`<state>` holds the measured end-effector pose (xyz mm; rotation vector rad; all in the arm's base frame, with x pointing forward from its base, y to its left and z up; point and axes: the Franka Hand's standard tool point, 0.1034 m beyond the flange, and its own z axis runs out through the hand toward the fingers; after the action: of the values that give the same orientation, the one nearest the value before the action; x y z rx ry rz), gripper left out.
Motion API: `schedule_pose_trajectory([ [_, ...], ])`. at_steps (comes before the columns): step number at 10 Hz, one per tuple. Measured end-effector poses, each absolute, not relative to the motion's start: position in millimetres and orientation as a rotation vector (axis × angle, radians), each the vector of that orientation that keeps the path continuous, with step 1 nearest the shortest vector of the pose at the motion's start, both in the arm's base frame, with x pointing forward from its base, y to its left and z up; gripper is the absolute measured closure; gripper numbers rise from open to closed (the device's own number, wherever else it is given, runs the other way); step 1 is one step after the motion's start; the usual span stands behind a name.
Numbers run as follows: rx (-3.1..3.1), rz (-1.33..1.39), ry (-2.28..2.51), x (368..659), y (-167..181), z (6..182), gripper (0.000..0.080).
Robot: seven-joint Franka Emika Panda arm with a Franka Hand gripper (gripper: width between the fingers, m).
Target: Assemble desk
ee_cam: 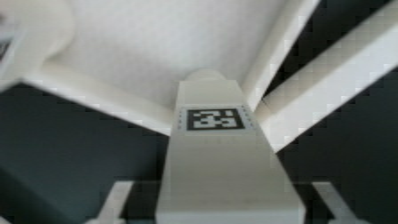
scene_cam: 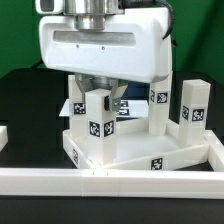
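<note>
The desk tabletop (scene_cam: 128,152) is a white tray-like panel lying at a slant to the front rail in the exterior view. A white leg (scene_cam: 97,122) with a square tag stands upright on its near corner. My gripper (scene_cam: 98,93) comes down from above and is shut on that leg's upper part. In the wrist view the same leg (ee_cam: 215,110) runs up the middle between my fingers (ee_cam: 121,200), with the tabletop (ee_cam: 151,50) beyond it. Two more tagged legs (scene_cam: 160,100) (scene_cam: 193,105) stand upright toward the exterior view's right.
A long white border rail (scene_cam: 120,183) runs along the front, and another (scene_cam: 215,150) runs along the exterior view's right. A small white piece (scene_cam: 3,135) shows at the left edge. The table top is black.
</note>
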<state>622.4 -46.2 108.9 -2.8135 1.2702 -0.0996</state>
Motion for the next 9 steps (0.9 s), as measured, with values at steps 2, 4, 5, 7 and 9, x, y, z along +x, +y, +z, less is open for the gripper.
schedule_pose_trajectory([
  [2,-2.710,-0.086,1.471,623.2,-44.5,109.0,0.0509],
  [4,-2.641,-0.082,1.585,623.2,-44.0,109.0,0.0509],
  [5,-2.591,-0.077,1.664,623.1,-41.9,108.4,0.0408],
  [7,-2.636,-0.080,1.595,623.1,-41.4,108.3,0.0270],
  [9,-2.728,-0.085,1.446,623.1,-39.7,108.2,0.0187],
])
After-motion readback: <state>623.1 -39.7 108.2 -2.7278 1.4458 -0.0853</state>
